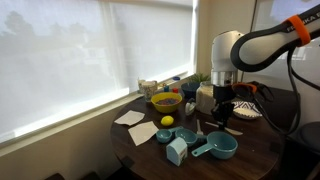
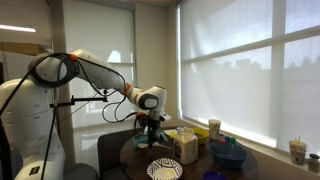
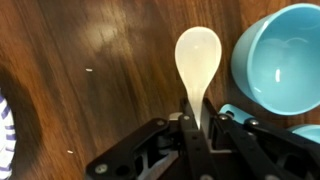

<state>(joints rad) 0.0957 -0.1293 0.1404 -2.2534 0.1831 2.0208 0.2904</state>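
In the wrist view my gripper [image 3: 196, 126] is shut on the handle of a white plastic spoon [image 3: 198, 52]. The spoon's bowl points away from me over the dark wooden table [image 3: 90, 60]. A teal cup [image 3: 282, 55] sits just right of the spoon, apart from it. In both exterior views the gripper [image 1: 225, 104] [image 2: 150, 130] hangs a little above the table, pointing down. The spoon shows small and pale under the gripper in those views.
A striped plate [image 1: 246, 112] [image 2: 165, 169] lies beside the gripper. A yellow bowl [image 1: 165, 100], a lemon [image 1: 167, 121], white napkins [image 1: 131, 118], a light blue carton [image 1: 177, 151] and teal measuring cups [image 1: 216, 148] crowd the table. A jar [image 2: 186, 146] and blue bowl [image 2: 228, 154] stand by the window.
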